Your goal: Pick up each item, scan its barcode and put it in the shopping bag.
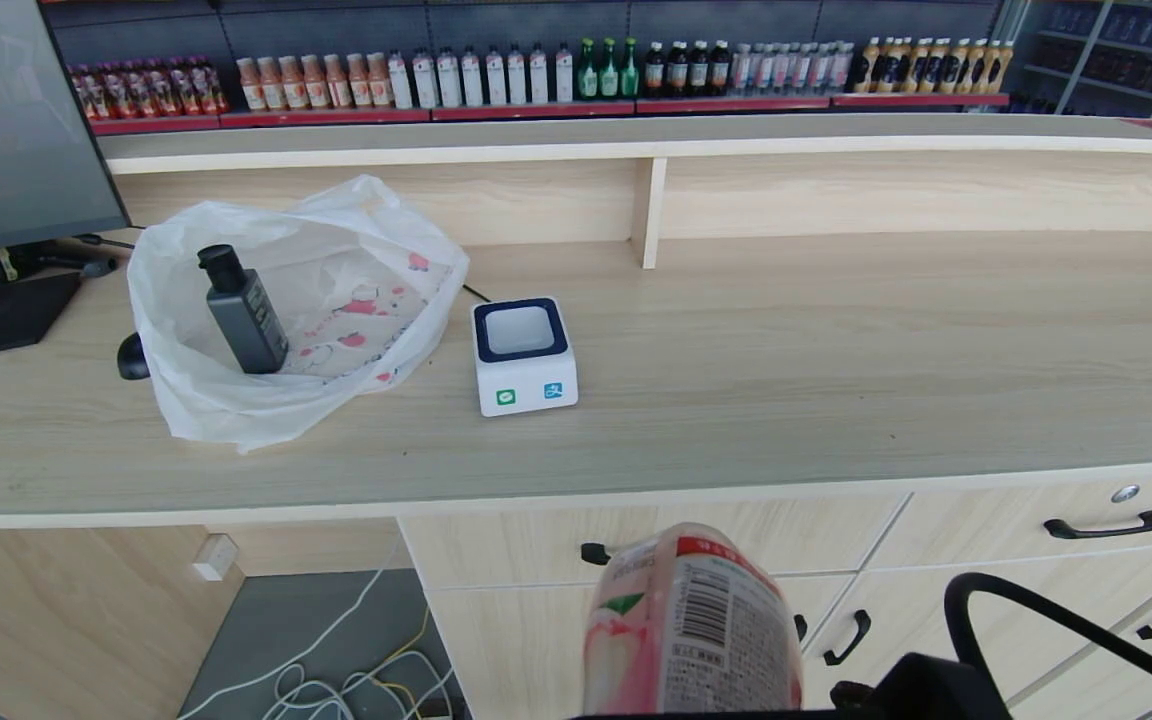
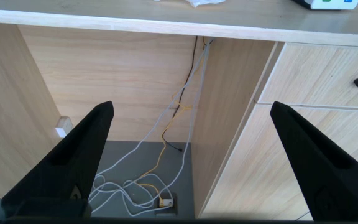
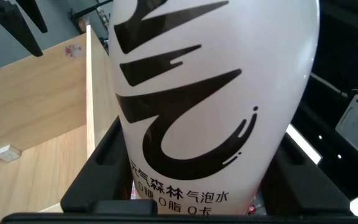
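1. The pink drink bottle is at the lower middle of the head view, held in front of the drawers, with its barcode turned up toward the camera.
2. The right claw is clamped on the bottle's body, one finger on each side. The left claw hangs low before the counter with its fingers wide apart, holding nothing.
3. The scanner sits left of centre on the counter. Just beside it, at upper left, the shopping bag lies open with a dark bottle standing inside.
4. The bottle looks full, so probably fairly heavy. Its smooth, round sleeve may slip or twist in the grip. A hold at mid-body that leaves the barcode uncovered seems best.
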Available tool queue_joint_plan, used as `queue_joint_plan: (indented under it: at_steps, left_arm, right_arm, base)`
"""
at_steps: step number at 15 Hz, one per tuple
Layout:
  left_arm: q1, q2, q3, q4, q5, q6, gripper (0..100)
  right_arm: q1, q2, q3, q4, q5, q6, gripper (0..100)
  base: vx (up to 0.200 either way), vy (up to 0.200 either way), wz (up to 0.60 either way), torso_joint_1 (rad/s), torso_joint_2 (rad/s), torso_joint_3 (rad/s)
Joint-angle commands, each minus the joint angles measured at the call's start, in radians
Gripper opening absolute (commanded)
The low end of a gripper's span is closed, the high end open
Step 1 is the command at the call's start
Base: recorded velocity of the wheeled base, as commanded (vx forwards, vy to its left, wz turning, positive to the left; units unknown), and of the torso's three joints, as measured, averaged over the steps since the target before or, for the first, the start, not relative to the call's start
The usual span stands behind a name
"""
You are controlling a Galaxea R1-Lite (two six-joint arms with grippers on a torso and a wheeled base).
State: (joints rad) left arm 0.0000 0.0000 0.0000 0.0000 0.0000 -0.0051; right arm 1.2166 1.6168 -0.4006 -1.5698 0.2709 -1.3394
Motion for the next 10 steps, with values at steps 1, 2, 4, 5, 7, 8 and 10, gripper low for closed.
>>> queue_joint_plan:
  at_steps: [1, 2, 4, 5, 7, 8, 10]
  left_arm:
    - [-0.002, 0.0, 0.0, 0.0, 0.0, 0.001, 100]
    - [0.0, 0.0, 0.0, 0.0, 0.0, 0.001, 100]
    - [0.0, 0.0, 0.0, 0.0, 0.0, 0.001, 100]
    - [0.0, 0.0, 0.0, 0.0, 0.0, -0.001, 100]
    - [0.0, 0.0, 0.0, 0.0, 0.0, -0.001, 100]
    - [-0.002, 0.0, 0.0, 0.0, 0.0, -0.001, 100]
    - [-0.002, 0.0, 0.0, 0.0, 0.0, 0.001, 100]
  right_arm:
    - [-0.003, 0.003, 0.002, -0.001, 0.001, 0.0, 0]
    - [-0.002, 0.003, 0.002, -0.001, 0.001, 0.0, 0]
    - [-0.002, 0.003, 0.002, -0.001, 0.001, 0.0, 0]
    - [-0.002, 0.003, 0.002, -0.001, 0.001, 0.0, 0]
    - [-0.002, 0.003, 0.0, -0.001, 0.001, 0.002, 0]
    - [-0.002, 0.003, 0.0, -0.001, -0.001, 0.005, 0]
    - [-0.002, 0.002, 0.0, -0.001, -0.007, 0.008, 0]
  base:
    - [0.0, 0.0, 0.0, 0.0, 0.0, 0.0]
    - [0.0, 0.0, 0.0, 0.0, 0.0, 0.0]
    - [0.0, 0.0, 0.0, 0.0, 0.0, 0.0]
    - [0.0, 0.0, 0.0, 0.0, 0.0, 0.0]
    - [0.0, 0.0, 0.0, 0.0, 0.0, 0.0]
    - [0.0, 0.0, 0.0, 0.0, 0.0, 0.0]
    - [0.0, 0.0, 0.0, 0.0, 0.0, 0.0]
